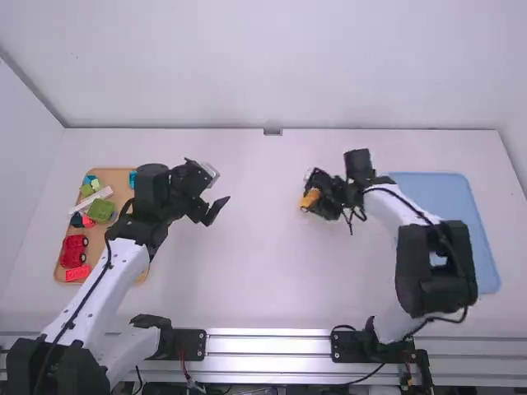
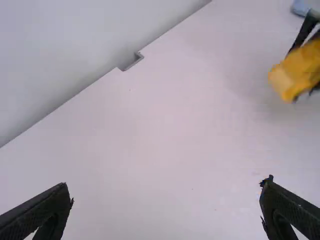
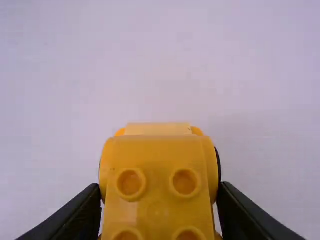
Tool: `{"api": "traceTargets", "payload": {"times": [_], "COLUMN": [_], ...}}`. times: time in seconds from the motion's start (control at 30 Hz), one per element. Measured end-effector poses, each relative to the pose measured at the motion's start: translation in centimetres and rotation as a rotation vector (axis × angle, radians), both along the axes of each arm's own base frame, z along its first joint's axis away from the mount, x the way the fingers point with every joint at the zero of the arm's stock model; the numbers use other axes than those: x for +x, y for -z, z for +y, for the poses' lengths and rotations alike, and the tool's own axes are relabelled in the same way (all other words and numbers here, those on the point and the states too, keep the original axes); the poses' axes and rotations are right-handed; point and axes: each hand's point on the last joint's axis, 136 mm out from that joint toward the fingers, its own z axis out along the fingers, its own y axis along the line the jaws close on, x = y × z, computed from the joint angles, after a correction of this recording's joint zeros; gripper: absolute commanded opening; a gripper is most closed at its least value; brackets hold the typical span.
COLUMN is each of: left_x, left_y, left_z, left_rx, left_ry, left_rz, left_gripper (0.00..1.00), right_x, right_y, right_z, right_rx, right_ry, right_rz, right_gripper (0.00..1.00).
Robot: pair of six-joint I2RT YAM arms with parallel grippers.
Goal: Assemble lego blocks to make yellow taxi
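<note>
Tray [image 1: 115,183] w/ loose blocks [image 1: 101,211] on it lies L of the L gripper's [image 1: 218,211] fingers. Lego pc [image 3: 157,170] sits btwn the R gripper's [image 1: 315,197] fingers; 2nd tray [image 1: 449,193] lies R of them, partly under R arm [image 1: 412,271]. Wall [image 1: 247,74] stands beyond both pairs.

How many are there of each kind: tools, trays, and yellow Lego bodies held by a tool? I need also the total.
Tools: 2 (left tool, right tool)
Trays: 2 (orange tray, blue tray)
Held Lego bodies: 1 (yellow body, in the right tool)
Total: 5
</note>
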Motion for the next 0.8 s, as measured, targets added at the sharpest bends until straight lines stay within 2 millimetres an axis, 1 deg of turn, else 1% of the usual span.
{"api": "traceTargets", "payload": {"times": [0.03, 0.07, 0.1, 0.13, 0.2, 0.23, 0.3, 0.33, 0.37, 0.43, 0.47, 0.5, 0.53, 0.57, 0.63, 0.7, 0.73, 0.8], "left_x": [0.1, 0.3, 0.4, 0.5, 0.6, 0.7, 0.8, 0.8, 0.9, 0.9, 1.0, 1.0, 1.1, 1.2, 1.2, 1.4, 1.4, 1.5], "left_y": [-0.2, -0.3, -0.4, -0.5, -0.6, -0.6, -0.6, -0.6, -0.6, -0.5, -0.6, -0.7, -0.8, -0.8, -0.8, -1.0, -0.9, -0.8], "left_z": [0.1, 0.2, 0.2, 0.2, 0.3, 0.3, 0.3, 0.3, 0.3, 0.4, 0.4, 0.4, 0.4, 0.4, 0.4, 0.4, 0.4, 0.4], "left_rx": [0.002, 0.005, 0.005, 0.006, 0.007, 0.007, 0.008, 0.008, 0.009, 0.010, 0.010, 0.009, 0.008, 0.008, 0.007, 0.005, 0.004, 0.003], "left_ry": [-0.005, -0.010, -0.011, -0.014, -0.017, -0.017, -0.020, -0.020, -0.023, -0.026, -0.026, -0.027, -0.026, -0.027, -0.027, -0.027, -0.027, -0.027], "left_rz": [-0.009, -0.019, -0.022, -0.029, -0.042, -0.045, -0.055, -0.057, -0.063, -0.069, -0.072, -0.082, -0.089, -0.096, -0.104, -0.123, -0.130, -0.141], "left_gripper": [0.99, 0.99, 0.99, 0.99, 0.99, 0.99, 0.99, 0.99, 0.99, 0.99, 0.99, 0.99, 0.99, 0.99, 0.99, 0.99, 0.99, 0.99], "right_x": [0.7, 1.2, 1.3, 1.5, 2.0, 2.1, 2.6, 2.6, 2.5, 1.9, 1.8, 1.4, 1.1, 0.6, -0.1, -1.0, -1.4, -1.9], "right_y": [-0.9, -1.7, -2.1, -2.6, -3.8, -3.9, -4.7, -4.7, -4.9, -4.5, -4.3, -3.6, -2.8, -1.5, 0.5, 3.3, 4.1, 5.0], "right_z": [-2.0, -4.5, -5.9, -7.7, -13.1, -14.0, -19.6, -20.2, -23.0, -27.5, -28.4, -30.0, -31.0, -31.9, -32.5, -33.2, -33.5, -33.7], "right_rx": [-0.025, -0.051, -0.063, -0.076, -0.095, -0.096, -0.085, -0.084, -0.070, -0.049, -0.044, -0.031, -0.021, -0.007, 0.013, 0.035, 0.042, 0.048], "right_ry": [0.069, 0.155, 0.201, 0.263, 0.444, 0.474, 0.664, 0.684, 0.782, 0.935, 0.969, 1.030, 1.072, 1.116, 1.163, 1.218, 1.238, 1.262], "right_rz": [-0.022, -0.038, -0.042, -0.045, -0.068, -0.073, -0.110, -0.114, -0.136, -0.177, -0.181, -0.183, -0.177, -0.154, -0.104, -0.030, -0.008, 0.022], "right_gripper": [0.35, 0.34, 0.34, 0.33, 0.33, 0.33, 0.34, 0.35, 0.35, 0.38, 0.38, 0.38, 0.38, 0.38, 0.38, 0.40, 0.41, 0.43]}}
